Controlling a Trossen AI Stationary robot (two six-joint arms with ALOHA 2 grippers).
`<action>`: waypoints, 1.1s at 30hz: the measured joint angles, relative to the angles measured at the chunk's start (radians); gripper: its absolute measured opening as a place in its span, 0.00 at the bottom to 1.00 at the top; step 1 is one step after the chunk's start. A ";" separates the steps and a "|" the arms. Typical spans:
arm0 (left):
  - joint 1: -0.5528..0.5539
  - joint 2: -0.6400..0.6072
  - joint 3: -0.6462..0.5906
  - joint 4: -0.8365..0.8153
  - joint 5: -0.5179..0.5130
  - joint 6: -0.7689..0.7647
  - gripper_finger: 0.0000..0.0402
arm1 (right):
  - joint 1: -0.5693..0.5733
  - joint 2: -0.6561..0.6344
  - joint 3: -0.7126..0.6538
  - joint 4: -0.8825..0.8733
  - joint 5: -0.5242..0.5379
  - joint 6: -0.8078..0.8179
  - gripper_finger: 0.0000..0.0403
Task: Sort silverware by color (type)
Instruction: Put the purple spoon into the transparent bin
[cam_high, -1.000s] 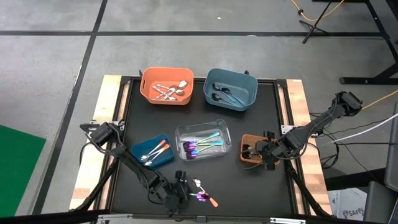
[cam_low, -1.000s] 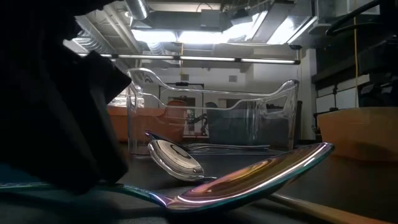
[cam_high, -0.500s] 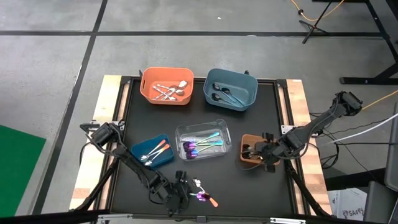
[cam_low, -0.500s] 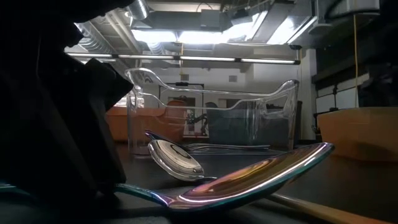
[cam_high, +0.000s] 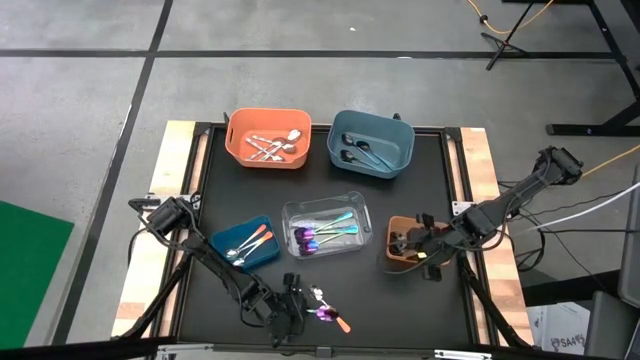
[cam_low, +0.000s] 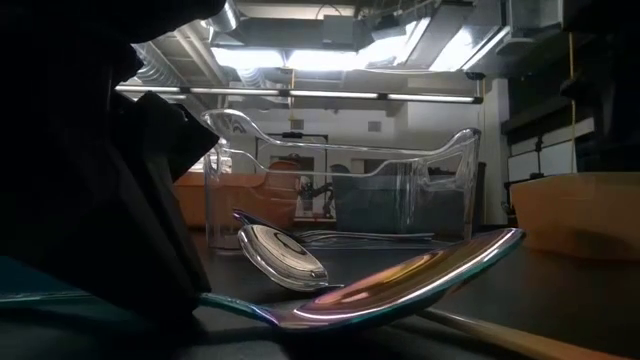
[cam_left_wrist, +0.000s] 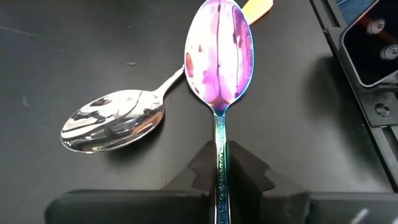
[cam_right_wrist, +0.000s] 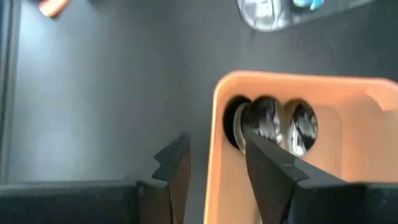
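Taking the clear plastic rectangular bin (cam_high: 326, 229) mid-counter as the landmark: the left claw (cam_high: 291, 312) is working at the near edge of the black counter (cam_high: 215, 200), near side of the clear bin, w/ its fingers (cam_left_wrist: 244, 175) pinching together on the handle of an iridescent purple-teal metal spoon (cam_left_wrist: 220, 56); the left wrist view is showing the handle clamped between the pads and the bowl pointing away from the claw. In the low view that spoon (cam_low: 400, 290) is sitting w/ its bowl tilted up in front of the clear bin (cam_low: 340, 190). A shiny silver spoon (cam_left_wrist: 115, 118) is lying just beside the iridescent one, bowl up, and its orange handle (cam_high: 341, 324) is passing under the iridescent one. Inside the clear bin more iridescent purple-teal pieces (cam_high: 322, 235) are resting. Left of the clear bin a small dark-blue bin (cam_high: 247, 243) is holding orange-handled pieces. Beyond the clear bin, an orange plastic bin (cam_high: 268, 137) is holding plain silver pieces and a blue-grey bin (cam_high: 371, 143) is holding dark ones. Right of the clear bin, the right claw (cam_high: 418, 244) is hanging at a small brown bin (cam_high: 401, 243), fingers apart and straddling the bin's wall (cam_right_wrist: 214, 162), one finger outside and one inside, gripping nothing; dark rounded spoon bowls (cam_right_wrist: 267, 121) are showing inside that bin.
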 joint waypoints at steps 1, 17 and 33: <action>0.000 0.000 0.000 0.000 -0.001 0.001 0.05 | 0.000 0.000 0.009 0.000 0.007 0.000 0.35; 0.000 0.005 -0.003 0.060 -0.014 0.025 0.04 | 0.000 0.000 0.064 0.094 0.016 -0.002 0.35; 0.009 0.005 -0.003 0.259 -0.077 0.030 0.04 | 0.000 0.000 0.064 0.106 0.017 -0.001 0.35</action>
